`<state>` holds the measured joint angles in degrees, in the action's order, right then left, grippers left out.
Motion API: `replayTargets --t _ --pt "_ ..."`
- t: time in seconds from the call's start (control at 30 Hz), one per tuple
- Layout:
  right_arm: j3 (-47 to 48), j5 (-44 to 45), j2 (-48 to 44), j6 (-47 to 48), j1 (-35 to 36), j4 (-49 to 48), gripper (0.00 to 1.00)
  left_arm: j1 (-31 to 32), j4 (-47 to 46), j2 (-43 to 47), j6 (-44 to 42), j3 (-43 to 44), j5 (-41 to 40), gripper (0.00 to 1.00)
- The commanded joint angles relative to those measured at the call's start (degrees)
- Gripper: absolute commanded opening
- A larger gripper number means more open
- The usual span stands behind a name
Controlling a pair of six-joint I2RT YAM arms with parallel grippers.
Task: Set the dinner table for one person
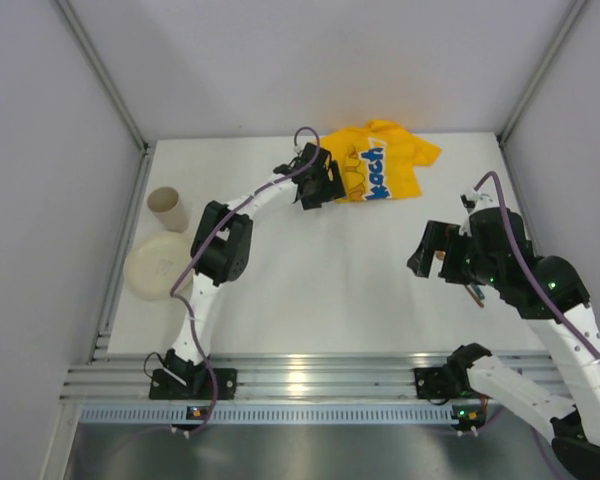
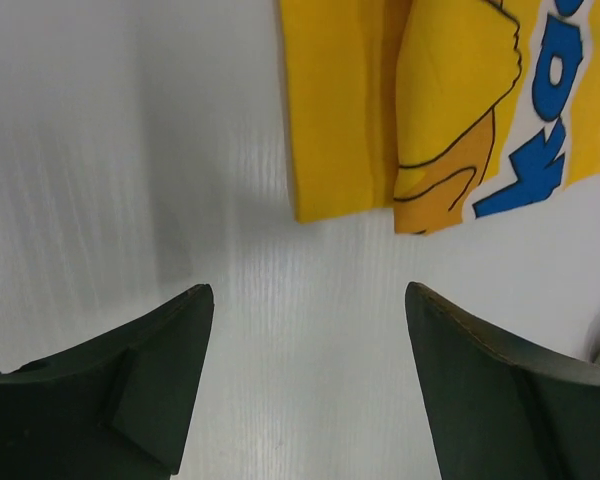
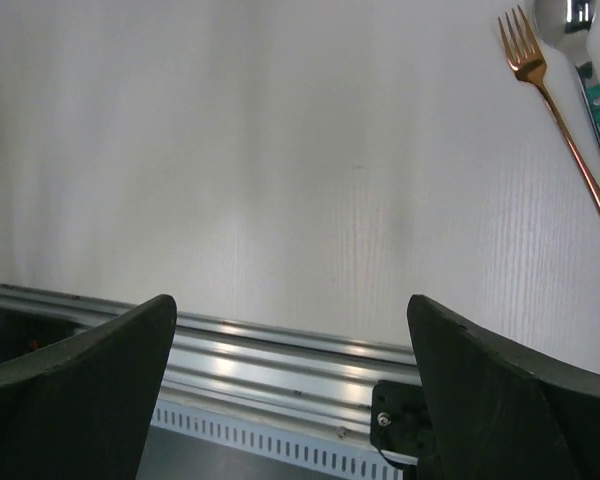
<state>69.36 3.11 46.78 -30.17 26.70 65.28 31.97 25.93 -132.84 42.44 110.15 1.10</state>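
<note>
The dinner table (image 1: 330, 290) is a plain white top edged by aluminium rails. A crumpled yellow printed T-shirt (image 1: 382, 165) lies at its far middle. My left gripper (image 1: 316, 184) hovers just left of the T-shirt's near corner. In the left wrist view it (image 2: 308, 290) stands open over bare table, with the T-shirt (image 2: 380, 110) a little ahead of the fingertips. My right gripper (image 1: 432, 254) hangs open over the right half of the table; in its wrist view it (image 3: 290, 300) holds nothing. A copper fork (image 3: 560, 125) and a spoon (image 3: 585, 40) lie to its right.
A beige paper cup (image 1: 168, 208) stands upright at the left, with a round cream plate (image 1: 160, 266) just in front of it. The front rail (image 1: 300, 378) runs along the near edge. White walls close in the left, right and back sides.
</note>
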Motion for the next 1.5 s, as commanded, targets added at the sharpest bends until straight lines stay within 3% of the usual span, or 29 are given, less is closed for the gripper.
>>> replayTargets --t 0.0,0.17,0.3,0.33,0.4,0.43,0.5,0.73,0.87,1.1,1.2,1.33,1.47 --pt "1.39 4.27 -0.12 -2.43 -0.33 3.80 1.00 -1.82 -3.35 -4.42 2.21 6.55 3.28 0.82" --pt "2.27 6.20 1.28 -3.22 -0.33 4.33 1.00 -2.26 -1.15 -13.22 4.40 17.37 7.15 0.76" --pt "3.14 6.99 3.57 -3.14 -0.33 3.81 1.00 -2.35 -2.63 -17.28 9.05 21.07 9.70 0.63" --pt "3.41 6.99 4.19 -3.05 -0.33 3.72 1.00 -2.35 -3.34 -17.37 9.68 20.81 10.05 0.53" --pt "3.67 6.99 5.59 -2.70 -0.24 3.19 1.00 -2.52 -4.40 -17.28 10.99 19.94 10.58 0.44" --pt "3.67 7.17 5.86 -2.61 -0.33 2.93 1.00 -2.61 -4.92 -17.11 11.26 19.67 10.76 0.29" --pt "3.41 7.17 6.65 -2.26 -0.33 2.32 1.00 -2.79 -5.71 -16.15 11.62 18.27 11.20 0.19" --pt "1.31 5.33 8.23 -1.73 -0.33 0.12 1.00 -4.89 -13.18 -9.03 12.58 7.02 14.62 0.24" --pt "-0.37 4.53 8.23 -1.38 -0.51 -1.73 1.00 -6.48 -14.42 -7.70 11.54 4.38 17.35 0.00" --pt "0.41 1.29 13.76 1.43 -0.94 -7.44 1.00 -6.57 -11.01 -5.08 7.23 3.76 21.22 0.00" --pt "2.79 0.32 19.12 2.66 -2.00 -9.99 1.00 -6.65 -8.01 2.65 3.10 -2.72 19.91 0.00" --pt "2.36 -0.65 27.89 3.72 -4.02 -15.60 1.00 -7.09 -7.56 14.43 -0.16 -18.08 19.11 0.00" --pt "-0.63 -4.42 34.41 4.33 -8.23 -21.15 1.00 -7.09 -3.72 23.56 -2.62 -25.06 18.77 0.00"
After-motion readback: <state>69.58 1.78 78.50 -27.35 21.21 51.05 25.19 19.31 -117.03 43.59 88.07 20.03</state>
